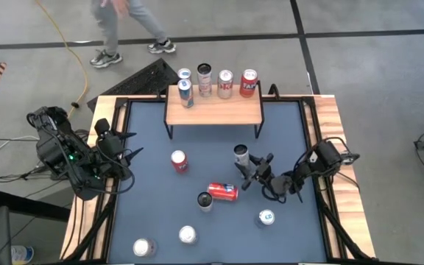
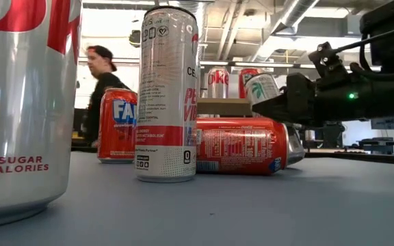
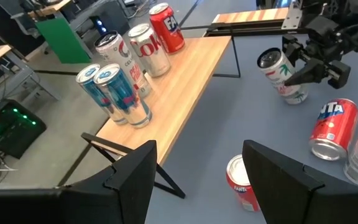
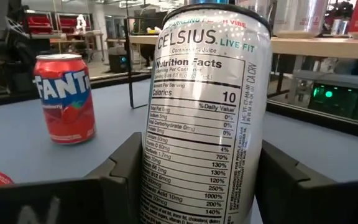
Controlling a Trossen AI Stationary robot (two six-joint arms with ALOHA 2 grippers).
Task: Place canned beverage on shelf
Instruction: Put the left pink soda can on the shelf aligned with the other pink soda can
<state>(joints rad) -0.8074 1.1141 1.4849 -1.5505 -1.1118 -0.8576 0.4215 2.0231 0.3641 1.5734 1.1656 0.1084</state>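
The shelf (image 1: 213,110), a low rack with a wooden top, stands at the table's far edge and carries several upright cans (image 1: 205,79). Right of the table's middle stands a tall white Celsius can (image 1: 241,154), close up in the right wrist view (image 4: 204,112). My right gripper (image 1: 255,168) comes at it level from the table's right side, open. Its two fingers (image 4: 126,174) stand on either side of the can's lower half. In the low view the can (image 2: 262,85) leans slightly. My left gripper (image 3: 197,180) waits open above the table's left edge. My right gripper has one finger (image 4: 284,177) close against each side of the Celsius can's lower wall (image 4: 166,186), reaching in level from the table's right. I cannot tell whether the fingers touch the can.
A red can (image 1: 223,192) lies on its side just in front of the right gripper, with an upright can (image 1: 205,200) beside it. A red Fanta can (image 1: 179,160) stands left of centre. More cans (image 1: 188,234) stand near the front edge. A person (image 1: 124,29) walks beyond the far edge.
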